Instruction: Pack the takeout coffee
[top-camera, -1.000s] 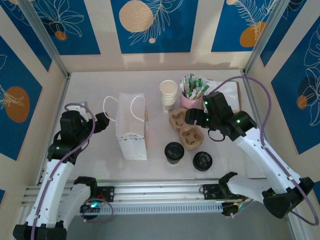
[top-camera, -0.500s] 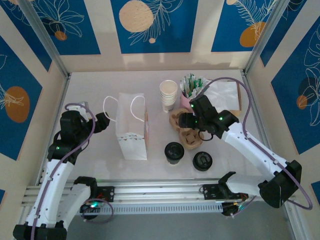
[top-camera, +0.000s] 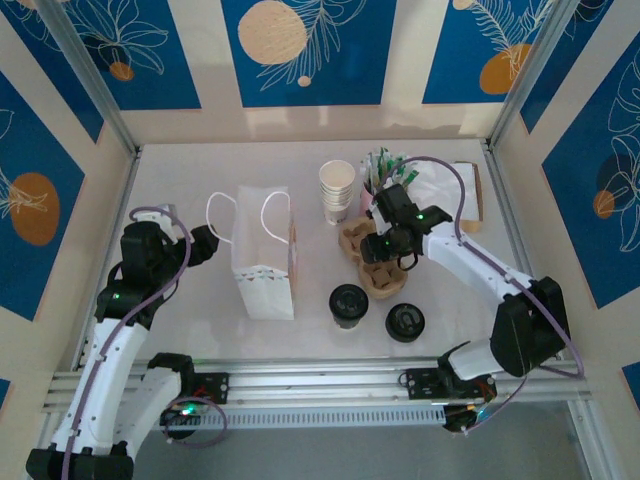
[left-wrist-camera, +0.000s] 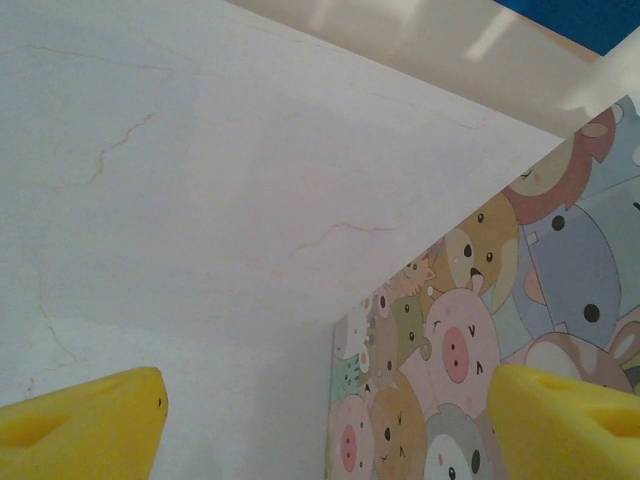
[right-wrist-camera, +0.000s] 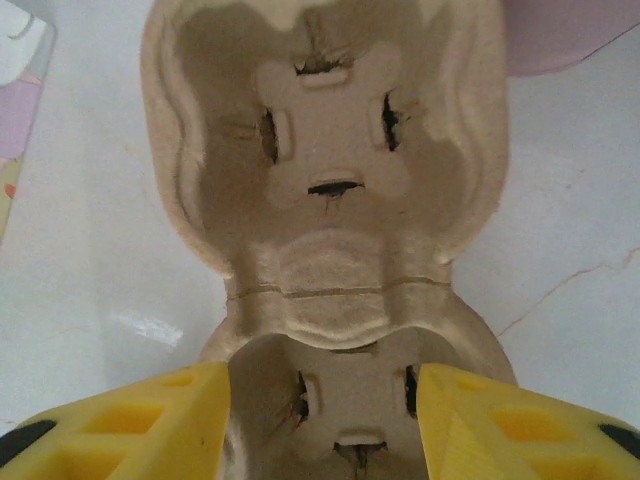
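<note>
Right gripper (right-wrist-camera: 322, 392), jaws half open, astride the rounded, fibrous brown pulp cup carrier (right-wrist-camera: 330, 130).

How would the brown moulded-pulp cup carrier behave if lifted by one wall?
Probably light: the brown moulded-pulp cup carrier looks thin-walled, both holes empty. Its slotted, creased walls may flex under a pinch. Its matte surface should grip well.

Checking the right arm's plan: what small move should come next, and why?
Probably lower the right gripper a little and close it: its open fingers straddle one pocket of the empty cardboard carrier.
</note>
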